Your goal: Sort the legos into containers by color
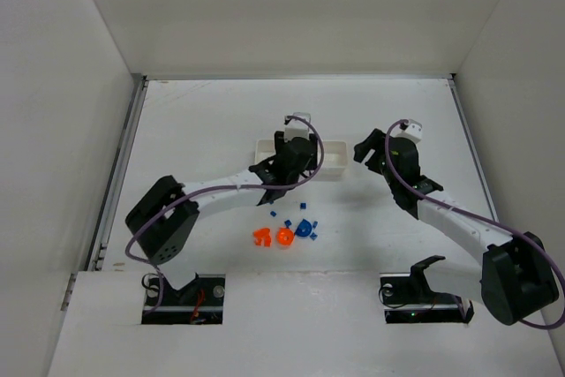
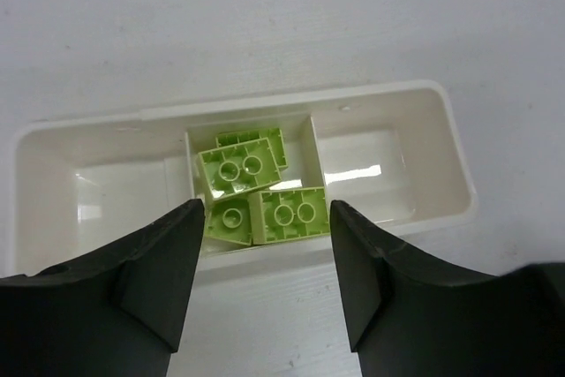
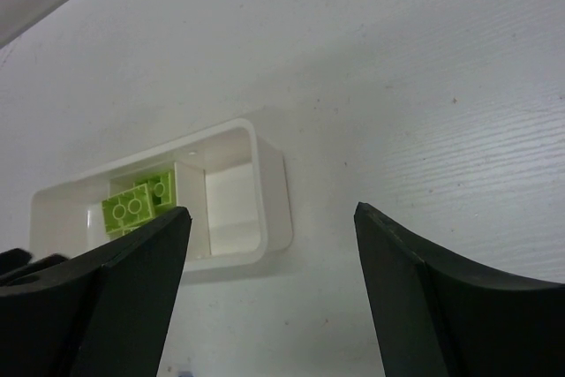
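We see the left gripper [image 2: 265, 214] open, empty, over the middle compartment of the tray [image 2: 380, 90], where lime green legos [image 2: 256, 192] lie piled. The right gripper [image 3: 272, 211] gapes empty beside the tray; orange legos [image 1: 274, 237] and blue legos [image 1: 304, 228] lie nearby.

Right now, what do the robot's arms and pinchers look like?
Each arm is white with chunky black joints: the left arm and the right arm. A thin purple cable loops along each. The left gripper and right gripper have two dark, wedge-shaped fingers.
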{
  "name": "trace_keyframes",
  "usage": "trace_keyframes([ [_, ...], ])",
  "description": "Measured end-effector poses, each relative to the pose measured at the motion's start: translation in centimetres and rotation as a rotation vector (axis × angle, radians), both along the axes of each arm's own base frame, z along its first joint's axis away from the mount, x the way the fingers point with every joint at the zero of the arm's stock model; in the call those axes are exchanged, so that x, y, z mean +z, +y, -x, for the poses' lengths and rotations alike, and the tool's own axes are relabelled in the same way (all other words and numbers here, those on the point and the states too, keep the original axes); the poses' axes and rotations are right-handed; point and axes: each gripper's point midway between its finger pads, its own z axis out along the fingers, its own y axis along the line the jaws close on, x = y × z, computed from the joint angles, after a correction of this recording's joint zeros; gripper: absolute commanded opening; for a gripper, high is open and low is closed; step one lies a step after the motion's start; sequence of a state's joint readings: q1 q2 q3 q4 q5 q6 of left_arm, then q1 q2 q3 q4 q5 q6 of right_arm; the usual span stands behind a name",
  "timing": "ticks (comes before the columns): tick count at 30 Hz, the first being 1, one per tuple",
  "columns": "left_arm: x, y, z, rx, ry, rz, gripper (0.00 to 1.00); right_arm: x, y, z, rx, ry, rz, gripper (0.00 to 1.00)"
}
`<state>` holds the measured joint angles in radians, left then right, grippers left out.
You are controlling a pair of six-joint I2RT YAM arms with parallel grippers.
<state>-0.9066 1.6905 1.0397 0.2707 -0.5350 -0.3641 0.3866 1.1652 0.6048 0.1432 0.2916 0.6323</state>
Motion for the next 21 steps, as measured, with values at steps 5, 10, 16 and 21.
trace_keyframes([
  [5, 4.6, 2.8, 2.2, 0.017, -0.077, 0.080, 0.33, 0.0, 0.7, 0.2, 0.021, 0.000, 0.009, 0.39],
  [10, 4.8, 6.7, 5.9, 0.039, -0.063, 0.097, 0.23, -0.8, 3.9, 1.4, 0.123, 0.017, 0.042, 0.23],
  [16, -0.5, 11.0, 10.8, 0.069, 0.077, 0.038, 0.33, -1.3, 11.4, 6.1, 0.363, 0.023, 0.059, 0.23],
  [21, -4.3, 14.0, 14.8, 0.088, 0.205, 0.012, 0.48, -2.3, 17.5, 13.2, 0.610, 0.059, 0.074, 0.28],
])
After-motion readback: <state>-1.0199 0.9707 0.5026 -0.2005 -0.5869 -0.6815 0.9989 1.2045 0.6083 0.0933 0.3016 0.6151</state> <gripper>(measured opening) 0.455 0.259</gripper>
